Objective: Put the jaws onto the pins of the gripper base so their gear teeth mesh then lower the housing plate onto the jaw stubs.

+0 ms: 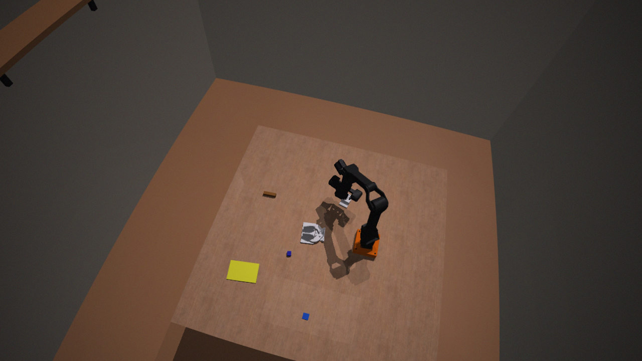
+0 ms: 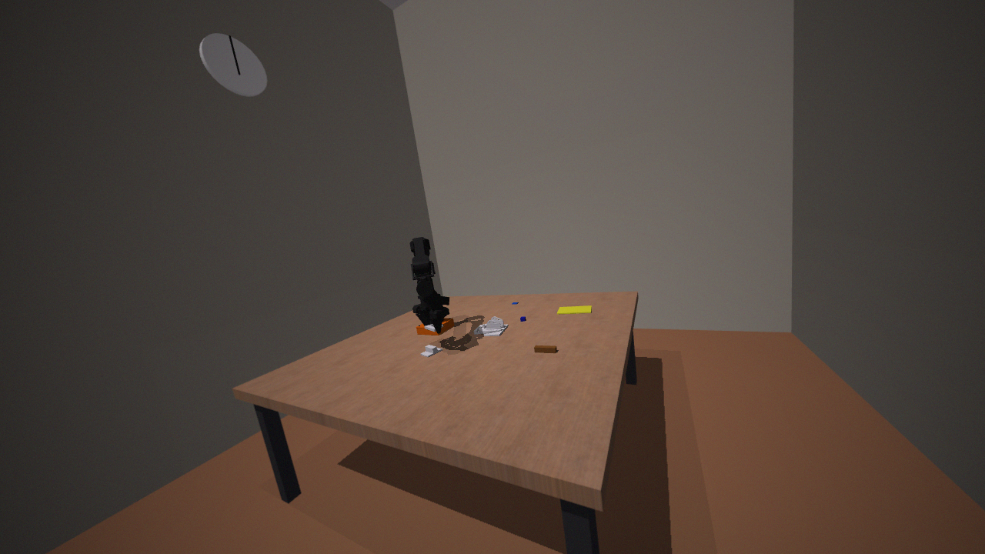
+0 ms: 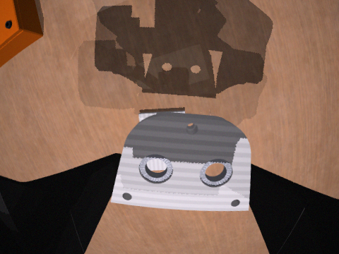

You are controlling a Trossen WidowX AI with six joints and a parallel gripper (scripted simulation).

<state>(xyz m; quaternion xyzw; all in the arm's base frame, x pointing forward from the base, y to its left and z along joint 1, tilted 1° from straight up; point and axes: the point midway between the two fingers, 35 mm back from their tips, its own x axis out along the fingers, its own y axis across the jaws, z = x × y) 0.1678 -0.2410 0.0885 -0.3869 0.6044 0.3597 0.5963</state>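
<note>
Spanning the housing plate [image 1: 348, 196] [image 2: 432, 328] [image 3: 183, 188], the gripper [image 1: 345, 196] [image 2: 431, 325] [image 3: 182, 166] stands wide, a black finger against each side edge and the plate held between. The plate's underside is hidden in the wrist view, which also cuts off the outer parts of both fingers. Beneath the hand, a pale stepped block [image 1: 344, 204] [image 2: 430, 351] [image 3: 143, 117] rests on the wooden table [image 1: 404, 269] [image 2: 447, 392] [image 3: 304, 123]; the plate covers most of it in the wrist view, and the exterior view shows a gap between the two.

Well apart from the hand, the gripper base [image 1: 305, 239] [image 2: 492, 328] lies on the table, bearing grey, curved shapes. These are too small to separate into jaws, pins and teeth; whether the teeth mesh cannot be told.

The plate is white with faint parallel banding, straight along one edge and rounded opposite, pierced by a small hole and two larger openings with finely ridged rims; two dark round spots mark its straight-edged side. Farther from the hand than the gripper base lie a flat yellow rectangle [image 1: 243, 271] [image 2: 574, 309] and a thin blue square [image 1: 305, 316] [image 2: 515, 303].
</note>
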